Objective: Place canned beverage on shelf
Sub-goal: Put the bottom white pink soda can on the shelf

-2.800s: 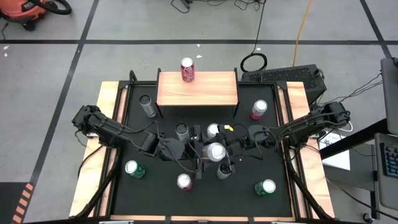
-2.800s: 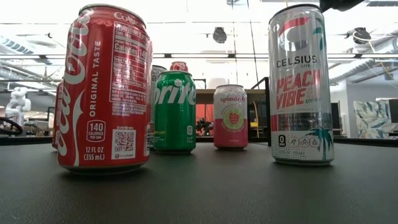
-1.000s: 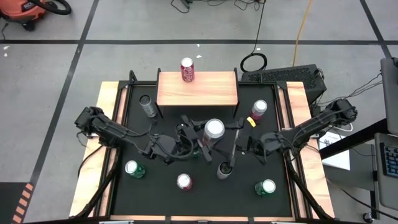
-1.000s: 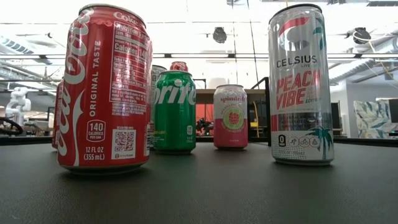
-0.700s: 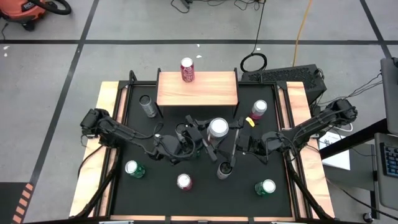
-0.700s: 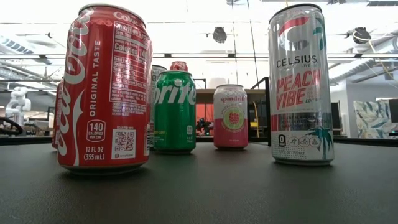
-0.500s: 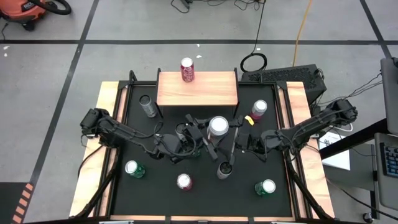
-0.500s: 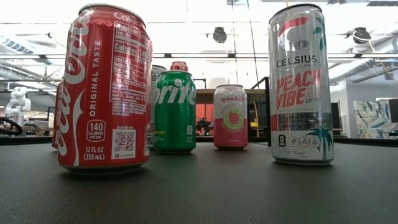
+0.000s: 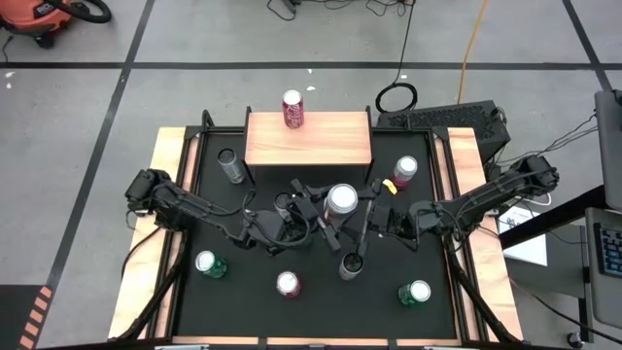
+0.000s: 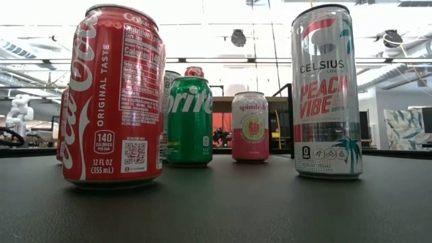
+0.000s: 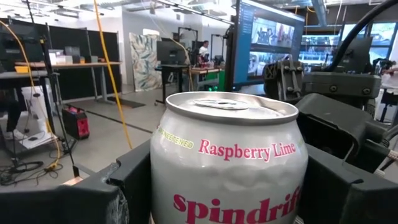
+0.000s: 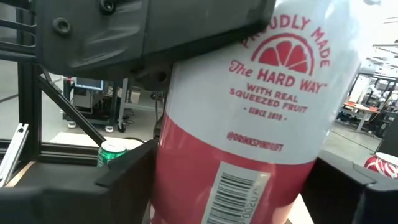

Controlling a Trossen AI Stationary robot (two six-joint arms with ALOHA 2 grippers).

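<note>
A white and pink Spindrift can (image 9: 340,199) is held up over the middle of the black mat, near the front of the shelf (image 9: 309,138). The shelf is a light wood top on thin black legs, and a red can (image 9: 293,109) stands at its far edge. My left gripper (image 9: 326,206) is shut on the Spindrift can (image 11: 230,155). My right gripper (image 9: 377,216) is open just right of the can, and its fingers stand on either side of the can's lower part (image 12: 236,168). My left gripper pinches the can's side wall (image 11: 163,180) between its two fingers (image 11: 127,183), below the top rim. The fingers come level from the table's left. The can stands upright, lifted clear of the mat. My right gripper: I cannot tell whether its fingers touch the can.
Several cans stand on the mat (image 9: 243,282): a slim grey one (image 9: 230,165), a pink one (image 9: 404,170), green ones (image 9: 206,263) (image 9: 418,292), a red one (image 9: 289,284) and a slim silver one (image 9: 350,265) just nearer than the held can.
My left gripper has carried the can a little toward the far edge, upright and clear of the mat. My right gripper has moved a little toward the table's right edge.
</note>
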